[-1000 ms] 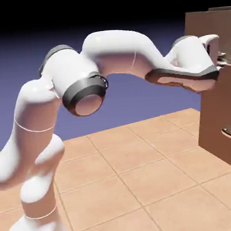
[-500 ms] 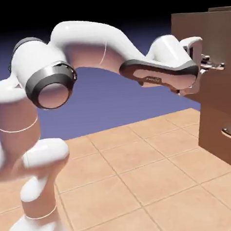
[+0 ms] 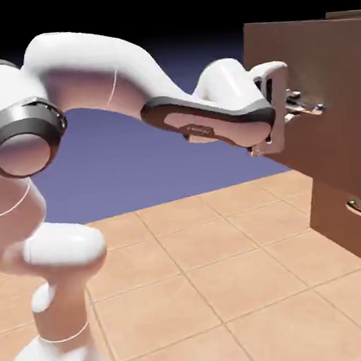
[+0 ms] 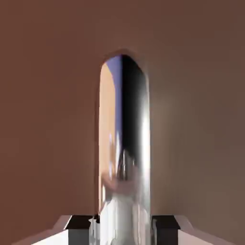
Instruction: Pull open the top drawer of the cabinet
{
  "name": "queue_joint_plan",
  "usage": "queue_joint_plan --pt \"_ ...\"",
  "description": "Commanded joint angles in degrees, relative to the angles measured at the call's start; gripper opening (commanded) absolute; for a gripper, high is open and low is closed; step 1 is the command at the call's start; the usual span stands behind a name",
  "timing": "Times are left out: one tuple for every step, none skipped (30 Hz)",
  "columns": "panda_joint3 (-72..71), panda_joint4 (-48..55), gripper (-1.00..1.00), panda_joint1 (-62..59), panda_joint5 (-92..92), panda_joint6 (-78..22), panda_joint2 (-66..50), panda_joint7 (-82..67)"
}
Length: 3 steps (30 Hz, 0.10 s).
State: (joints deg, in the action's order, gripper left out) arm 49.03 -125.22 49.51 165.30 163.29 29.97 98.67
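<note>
While the top drawer (image 3: pixel 296 60) juts from the cabinet (image 3: pixel 346 201), the gripper (image 3: pixel 304 110) clamps its silver bar handle (image 4: pixel 125 143).

Reddish-brown cabinet (image 3: pixel 345 193); brown top drawer (image 3: pixel 311 59), mirror-silver handle (image 4: pixel 125 153); white arm (image 3: pixel 90 61); tan tiled floor (image 3: pixel 215 288).

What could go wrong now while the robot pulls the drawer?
1. The gripper is shut on the thin silver handle; the smooth bar might slip out of the fingertips.
2. The top drawer already stands well out of the cabinet; pulling further could bring it to its stop.
</note>
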Motion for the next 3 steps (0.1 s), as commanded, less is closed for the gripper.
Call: queue_joint_plan --pt "0.0 0.0 1.0 0.0 0.0 0.0 0.0 0.0" --pt "0.0 0.0 1.0 0.0 0.0 0.0 0.0 0.0" --pt "-1.8 -1.9 1.0 -2.1 -0.8 0.1 1.8 -1.2"
